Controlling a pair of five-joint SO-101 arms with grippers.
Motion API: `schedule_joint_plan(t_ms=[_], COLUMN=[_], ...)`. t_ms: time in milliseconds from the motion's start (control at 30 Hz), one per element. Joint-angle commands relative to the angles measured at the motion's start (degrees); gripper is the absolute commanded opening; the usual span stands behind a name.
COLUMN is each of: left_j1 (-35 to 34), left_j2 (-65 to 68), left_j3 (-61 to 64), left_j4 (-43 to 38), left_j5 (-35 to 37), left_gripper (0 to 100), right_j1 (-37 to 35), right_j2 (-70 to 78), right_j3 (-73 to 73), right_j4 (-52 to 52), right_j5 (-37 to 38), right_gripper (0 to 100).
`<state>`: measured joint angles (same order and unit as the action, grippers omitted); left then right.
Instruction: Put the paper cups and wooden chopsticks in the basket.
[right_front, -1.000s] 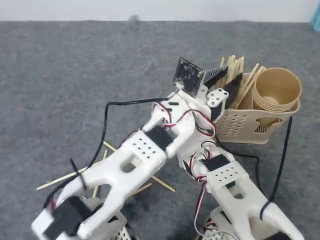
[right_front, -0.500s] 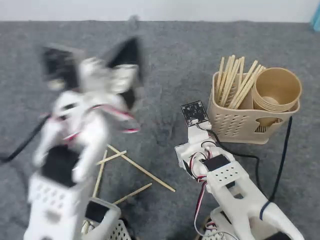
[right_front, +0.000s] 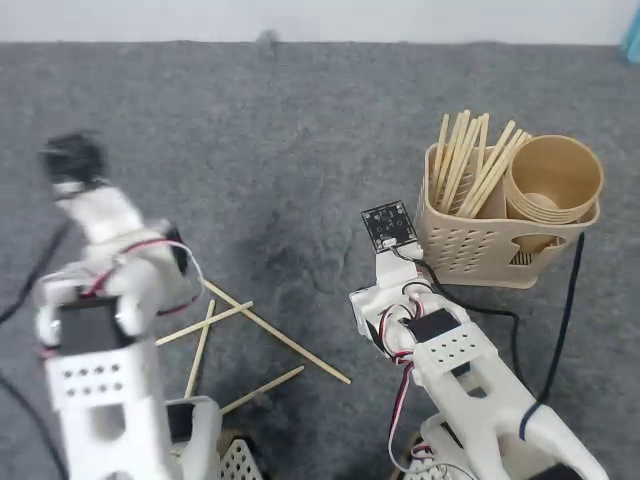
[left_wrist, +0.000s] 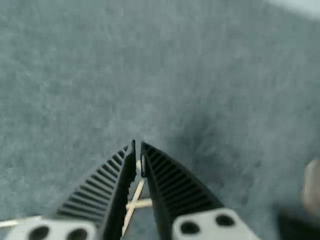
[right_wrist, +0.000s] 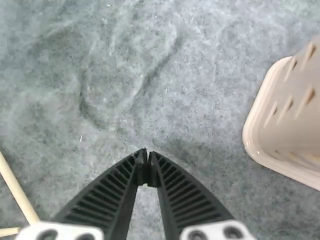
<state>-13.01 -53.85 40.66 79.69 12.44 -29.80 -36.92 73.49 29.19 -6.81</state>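
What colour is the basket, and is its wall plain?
The basket is beige, its wall perforated with rows of small slots. It shows best in the high view.

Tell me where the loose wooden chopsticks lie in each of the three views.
High view: loose chopsticks crossed on the grey mat between the arms.
Left wrist view: two crossed behind the left gripper.
Right wrist view: one at the edge, opposite the basket.
Shared landmark: the grey mat.
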Motion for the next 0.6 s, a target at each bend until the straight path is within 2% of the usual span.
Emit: schedule_joint_plan(t_ms=[0,133,200,333,400,500,567], left_j1=[3.5,6.2,7.3,9.3,10.5,11.2,11.2], left_j2=[0.4,0.6,0.7,0.8,0.8,0.8,0.8], left_j3=[8.6,16.9,21.0,28.6,30.8,31.3,31.3], left_j4=[-1.8,-1.9,-4.6,-15.3,-17.6,-16.1,-14.9], left_j5=[-14.0,-25.3,-29.5,-31.2,-31.1,-31.0,-31.0], left_gripper=[2,2,2,4,12,27,32], right_j1=[-0.5,-0.5,-0.5,-0.5,-0.5,-0.5,-0.5], right_j2=[0.5,0.5,0.5,0.5,0.5,0.5,0.5], right_j3=[-3.6,-3.6,-3.6,-3.6,-3.6,-3.6,-3.6], right_j4=[-1.3,-1.3,-1.3,-1.3,-1.3,-1.3,-1.3], right_j5=[1.1,1.1,1.1,1.1,1.1,1.1,1.1], right_gripper=[0.9,0.9,0.9,0.9,0.9,0.9,0.9])
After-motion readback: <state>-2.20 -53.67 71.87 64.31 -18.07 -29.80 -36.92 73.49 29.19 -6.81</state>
